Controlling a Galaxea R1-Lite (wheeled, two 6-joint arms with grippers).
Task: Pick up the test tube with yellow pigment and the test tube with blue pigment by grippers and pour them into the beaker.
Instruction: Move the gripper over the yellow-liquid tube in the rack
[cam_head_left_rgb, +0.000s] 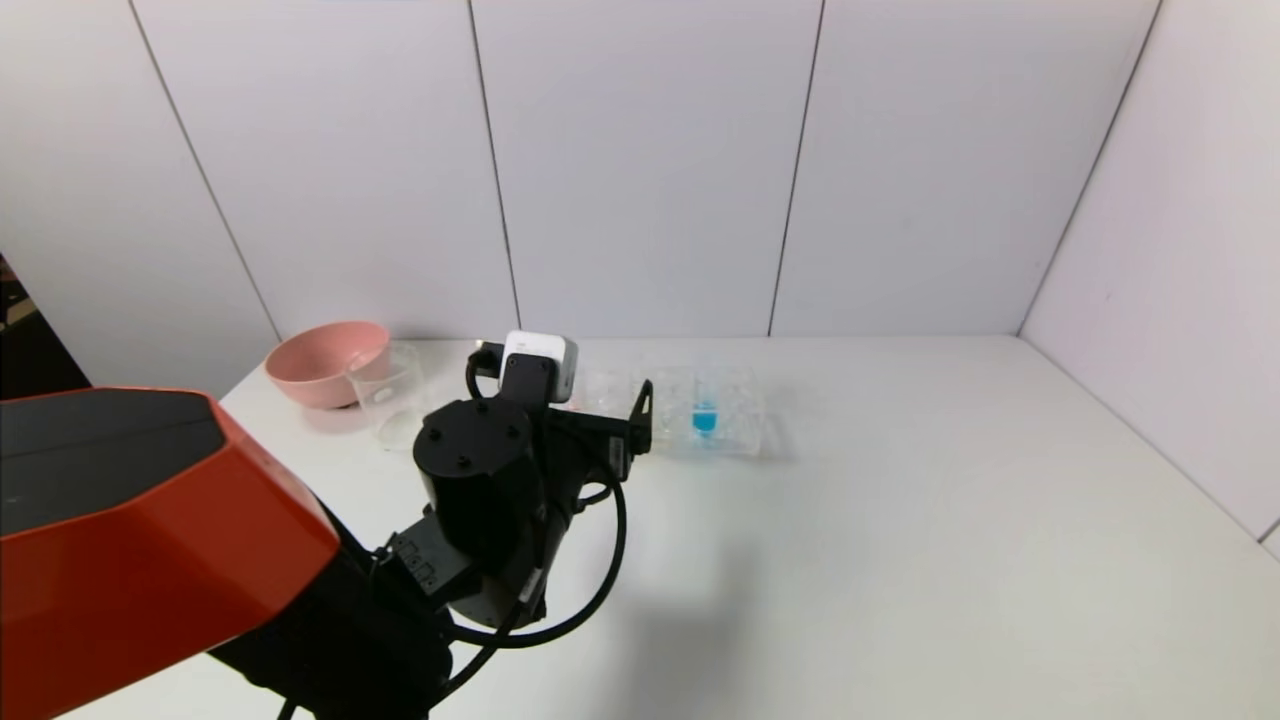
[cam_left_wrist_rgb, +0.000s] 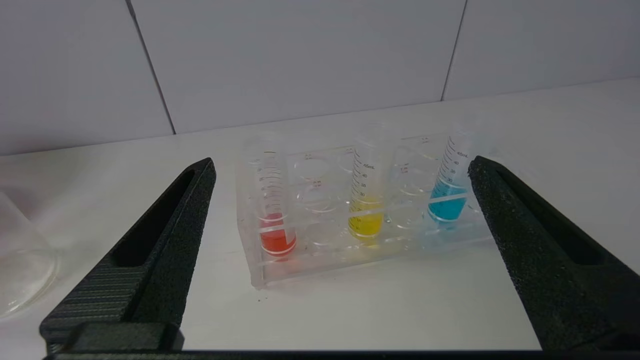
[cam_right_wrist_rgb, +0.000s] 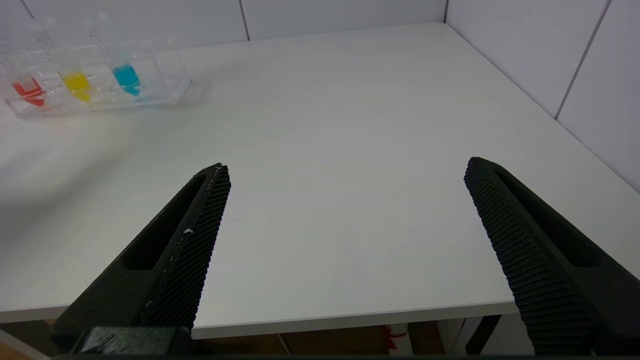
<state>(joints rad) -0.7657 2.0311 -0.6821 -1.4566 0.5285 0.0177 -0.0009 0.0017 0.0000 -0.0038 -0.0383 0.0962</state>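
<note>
The clear tube rack (cam_left_wrist_rgb: 360, 220) stands on the white surface (cam_head_left_rgb: 900, 520) near the back wall and serves as the landmark here. Three graduated tubes stand upright in its front row: a red-liquid tube (cam_left_wrist_rgb: 274, 220) at one end, the test tube with yellow pigment (cam_left_wrist_rgb: 366, 200) in the middle, and the test tube with blue pigment (cam_left_wrist_rgb: 448, 187) at the other end. Empty holes separate them, which leaves room for a finger to slip in on either side of a tube.

The left pincer (cam_left_wrist_rgb: 340, 170) faces the rack from the front, near it but touching nothing, its fingers spread fully open and holding nothing. This wide spread probably suits an approach; it looks roughly centred on the yellow tube, the likely first pick.

The beaker (cam_head_left_rgb: 388, 398) stands to the robot's left of the rack, just beside the pink bowl (cam_head_left_rgb: 328, 362), close enough for a short carry before pouring. No liquid shows in it.

The right pincer (cam_right_wrist_rgb: 345, 172) hangs well apart from the rack, over the near edge of the surface, fingers wide apart and empty, seemingly waiting for the blue tube.
</note>
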